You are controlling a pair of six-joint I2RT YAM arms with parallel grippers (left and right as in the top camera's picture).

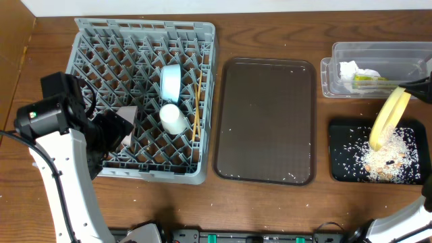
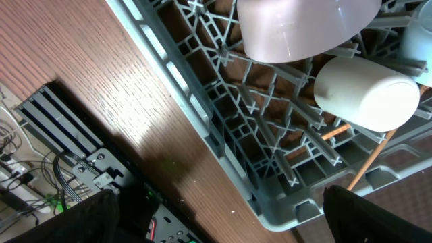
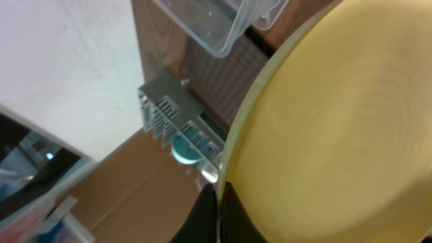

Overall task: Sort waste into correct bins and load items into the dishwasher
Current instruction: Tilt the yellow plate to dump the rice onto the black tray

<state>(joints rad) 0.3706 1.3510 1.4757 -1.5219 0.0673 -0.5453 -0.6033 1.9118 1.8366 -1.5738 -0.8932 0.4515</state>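
Note:
My right gripper [image 3: 217,202] is shut on the rim of the large yellow plate [image 3: 337,135]. In the overhead view the plate [image 1: 389,118] hangs tilted over the black tray [image 1: 337,152], which holds whitish crumbs [image 1: 388,156]. The clear tub [image 1: 405,52] holds the white napkin [image 1: 351,69] and the green-and-orange wrapper [image 1: 368,79]. The grey dish rack [image 1: 94,40] holds the blue bowl [image 1: 170,82], cream cup [image 1: 173,118], chopsticks [image 1: 197,111] and pink saucer [image 1: 128,113]. My left gripper [image 2: 229,229] stands open and empty at the rack's left side, left of the saucer [image 2: 304,27] and cup [image 2: 368,91].
A dark brown serving tray [image 1: 264,121] lies between the rack and the two bins, with a few crumbs along its near edge. A black equipment box with cables [image 2: 61,155] sits past the table's front edge. The left arm's white link [image 1: 64,182] stands left of the rack.

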